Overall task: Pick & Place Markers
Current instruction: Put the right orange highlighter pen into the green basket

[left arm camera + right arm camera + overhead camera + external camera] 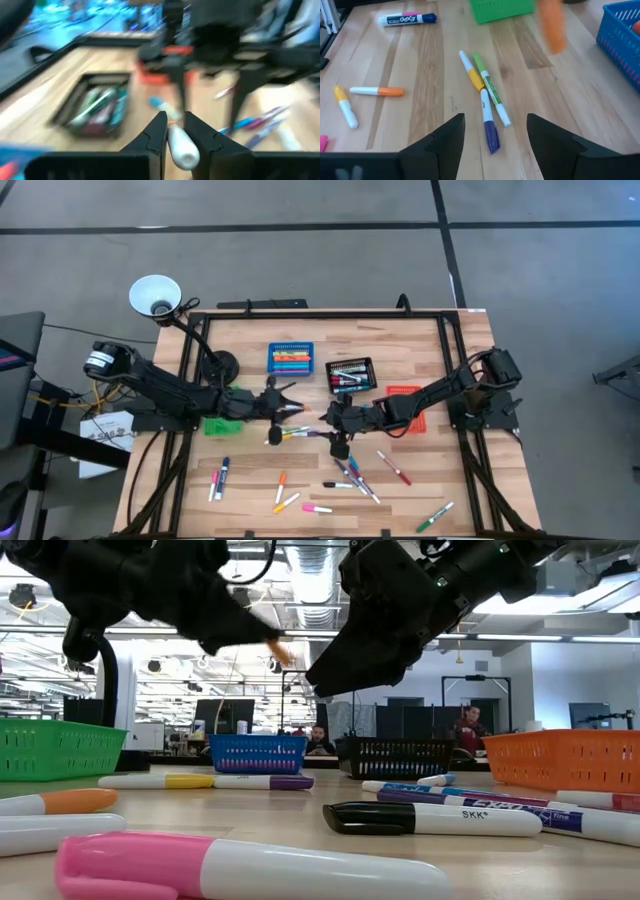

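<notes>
Above table centre, left tool (175, 137) gripping orange-capped marker (182, 150), right tool (495, 132) open.

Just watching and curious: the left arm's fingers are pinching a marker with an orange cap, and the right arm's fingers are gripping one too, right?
Not quite. The left gripper does pinch a marker with an orange cap, but the right gripper grips nothing: the right wrist view shows its fingers spread wide and empty above markers lying on the table.
</notes>
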